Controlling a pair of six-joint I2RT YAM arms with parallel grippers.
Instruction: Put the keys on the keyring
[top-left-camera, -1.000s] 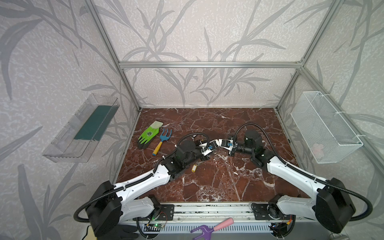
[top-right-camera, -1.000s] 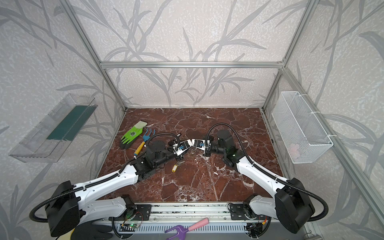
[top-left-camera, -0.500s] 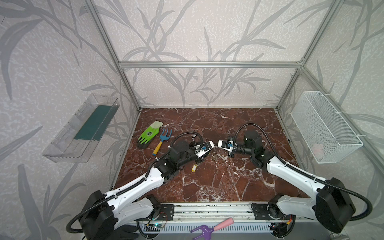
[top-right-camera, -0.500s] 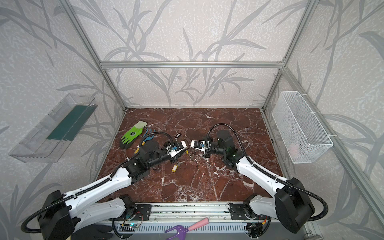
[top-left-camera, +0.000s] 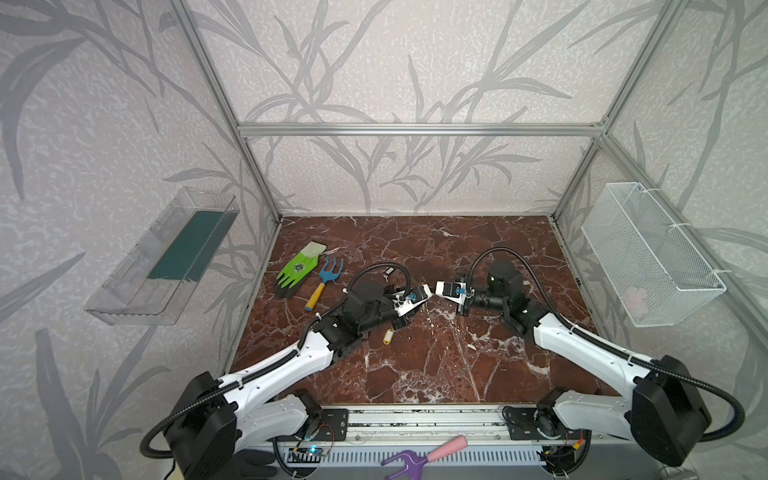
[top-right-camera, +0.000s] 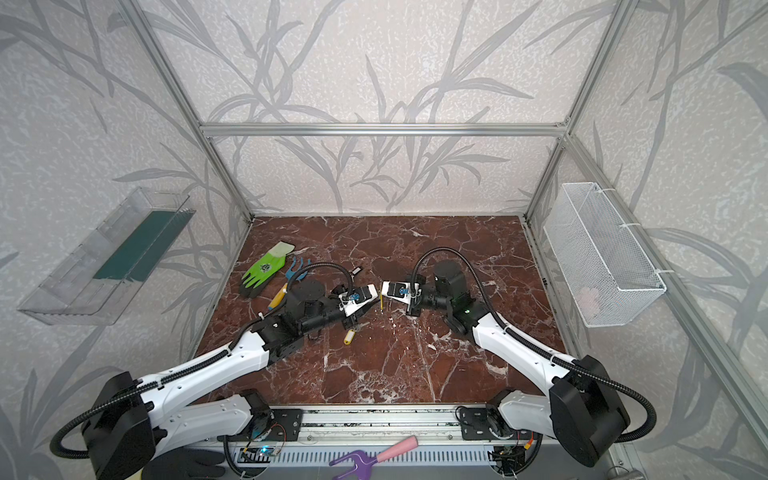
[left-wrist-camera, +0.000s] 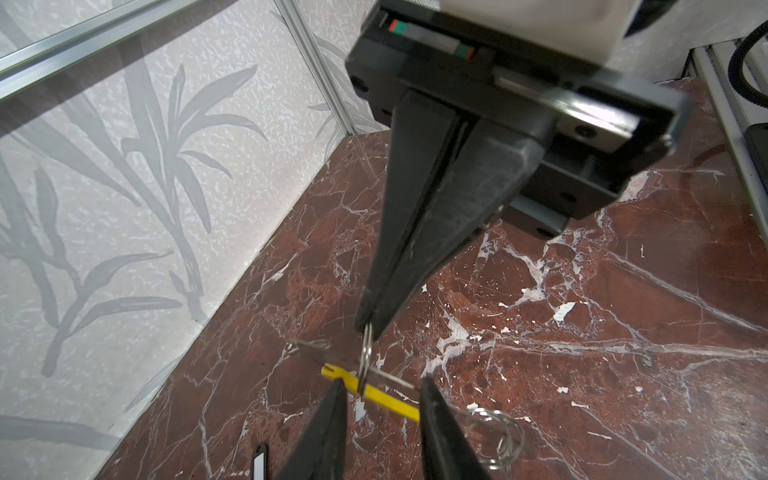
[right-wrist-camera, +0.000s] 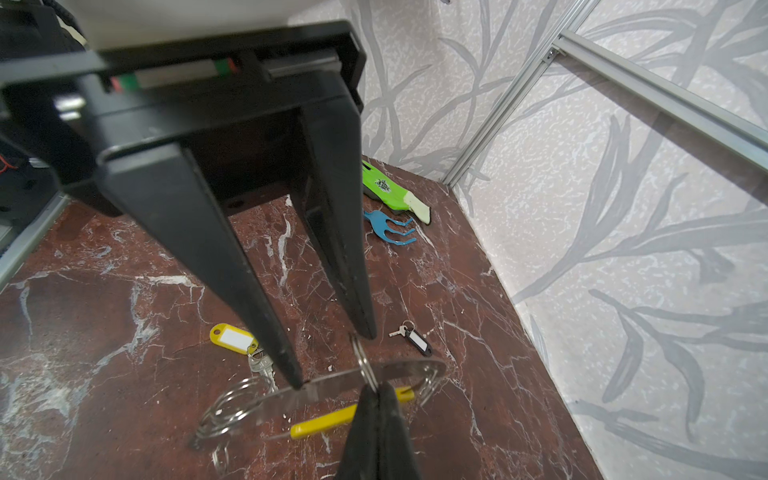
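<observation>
Keyring: the keyring (right-wrist-camera: 332, 384) sits between the two sets of fingertips and is seen almost edge-on. Its grey rim and yellow segment (right-wrist-camera: 320, 424) run crosswise to the line joining the grippers. Whether its lower end rests on the marble table (top-left-camera: 457, 374) cannot be told.
Right gripper: the right gripper (left-wrist-camera: 368, 326) has its jaws pressed together on a small split ring (right-wrist-camera: 365, 365) that crosses the rim. Through that ring, this arm appears to carry the keyring.
Left gripper: the left gripper (right-wrist-camera: 332, 357) has its jaws part-way apart and grips nothing. They straddle the yellow segment, with one fingertip (right-wrist-camera: 297, 380) touching the grey rim and the other clear of it.
Keys: neither key is on the keyring.
Yellow-tag key: the key with the yellow tag (right-wrist-camera: 232, 338) lies flat on the table just beside the left gripper, on the side toward the robot's base. In both top views the tag's long axis runs roughly near-to-far (top-left-camera: 388, 336).
Black-fob key: the key with the black fob (right-wrist-camera: 415, 340) lies on the far side of the left gripper, close to its cable.
Deciding relation: both keys lie on the left arm's side of the keyring, below and either side of its open jaws. The left arm is the free one, and the yellow-tag key looks the easier to reach.
Likely next move: the left gripper backs off the rim, drops to a key and pinches it across its narrow width while the right arm holds the keyring steady.
Surroundings: a green glove (top-left-camera: 297, 270) and a blue hand rake (top-left-camera: 324, 280) lie toward the far left of the table, well apart from the work.
</observation>
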